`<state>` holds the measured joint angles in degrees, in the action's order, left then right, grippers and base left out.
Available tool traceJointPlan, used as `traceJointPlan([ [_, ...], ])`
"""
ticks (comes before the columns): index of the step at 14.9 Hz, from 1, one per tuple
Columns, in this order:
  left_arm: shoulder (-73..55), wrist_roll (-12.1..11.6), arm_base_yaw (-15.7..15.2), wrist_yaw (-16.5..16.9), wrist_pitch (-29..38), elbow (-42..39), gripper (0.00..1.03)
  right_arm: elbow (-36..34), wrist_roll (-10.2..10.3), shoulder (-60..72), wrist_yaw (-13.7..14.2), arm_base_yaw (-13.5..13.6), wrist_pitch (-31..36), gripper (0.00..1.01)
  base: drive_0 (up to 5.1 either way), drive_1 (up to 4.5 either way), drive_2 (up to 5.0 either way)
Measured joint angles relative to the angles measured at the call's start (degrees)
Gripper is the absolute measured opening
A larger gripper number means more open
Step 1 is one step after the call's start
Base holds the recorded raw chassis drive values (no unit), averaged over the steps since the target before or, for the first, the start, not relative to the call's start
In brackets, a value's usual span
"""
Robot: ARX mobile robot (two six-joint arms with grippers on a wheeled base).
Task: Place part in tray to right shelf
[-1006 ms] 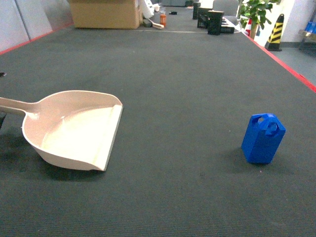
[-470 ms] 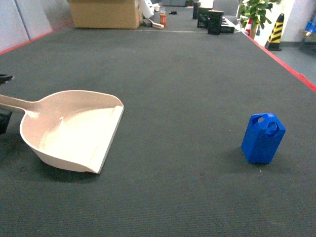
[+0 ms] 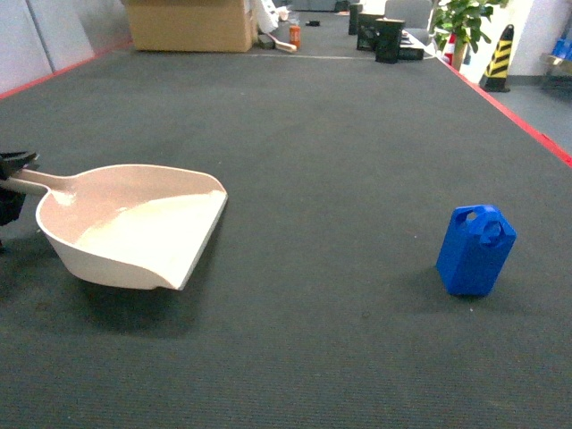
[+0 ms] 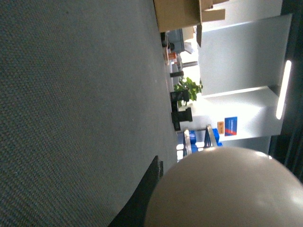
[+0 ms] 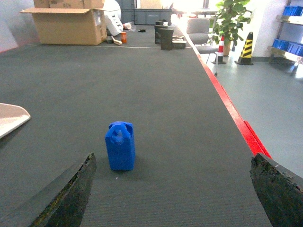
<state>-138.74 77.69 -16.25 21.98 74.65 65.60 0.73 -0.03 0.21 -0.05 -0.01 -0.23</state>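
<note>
Dark grey carpet [image 3: 340, 143] runs from the near edge far back to a cardboard box [image 3: 189, 24], black bins [image 3: 384, 37] and a potted plant [image 3: 466, 25], with a red strip [image 3: 523, 121] marking its right border. On the left the tray [image 3: 134, 228] sits tilted, its flat lip facing right and low against the carpet, its handle reaching to the frame's left edge where the left gripper [image 3: 12, 183] is closed on it; in the left wrist view the tray's rounded back [image 4: 222, 189] fills the lower right corner. The part [image 3: 475, 250] stands upright on the carpet well to the right of the tray, apart from it, with bare carpet between the two and on every side of it — the red strip is near but not touching. The right wrist view shows the part [image 5: 120, 145] ahead of the right gripper [image 5: 173, 189], whose two dark fingers [image 5: 71, 189] are spread wide at the frame's lower corners, holding nothing.
</note>
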Motion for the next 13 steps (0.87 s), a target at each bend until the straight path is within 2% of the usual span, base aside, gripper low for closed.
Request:
traceJointPlan([
  [2, 1.42, 0.63, 0.00, -0.48, -0.22, -2.32, 0.12, 0.00, 0.00, 0.00, 0.02, 0.00, -0.02, 0.98, 0.0, 0.00, 0.0],
  [4, 4.31, 2.69, 0.22, -1.20, -0.83, -6.58, 0.12, 0.00, 0.00, 0.00, 0.02, 0.00, 0.00, 0.98, 0.0, 0.00, 0.0],
  [6, 9.03, 5.25, 2.19, -1.44, -1.36, -12.81, 0.12, 0.00, 0.00, 0.00, 0.02, 0.00, 0.00, 0.98, 0.0, 0.00, 0.0],
  [7, 11.30, 5.79, 3.34, -1.88, -1.38, -14.49, 0.12, 0.00, 0.00, 0.00, 0.02, 0.00, -0.02, 0.98, 0.0, 0.00, 0.0],
  [8, 13.31, 5.88, 4.46, -2.45, -1.36, -15.72, 0.12, 0.00, 0.00, 0.00, 0.02, 0.00, 0.00, 0.98, 0.0, 0.00, 0.0],
  [9, 17.42, 5.84, 6.95, -3.54, -1.22, -17.51, 0.12, 0.00, 0.00, 0.00, 0.02, 0.00, -0.02, 0.98, 0.0, 0.00, 0.0],
  [11, 21.18, 3.78, 11.82, -7.10, -0.85, -18.60, 0.12, 0.00, 0.00, 0.00, 0.02, 0.00, 0.00, 0.98, 0.0, 0.00, 0.0],
  [13, 21.14, 2.80, 15.91, -7.82, -1.40, -18.95, 0.12, 0.00, 0.00, 0.00, 0.02, 0.00, 0.00, 0.98, 0.0, 0.00, 0.0],
])
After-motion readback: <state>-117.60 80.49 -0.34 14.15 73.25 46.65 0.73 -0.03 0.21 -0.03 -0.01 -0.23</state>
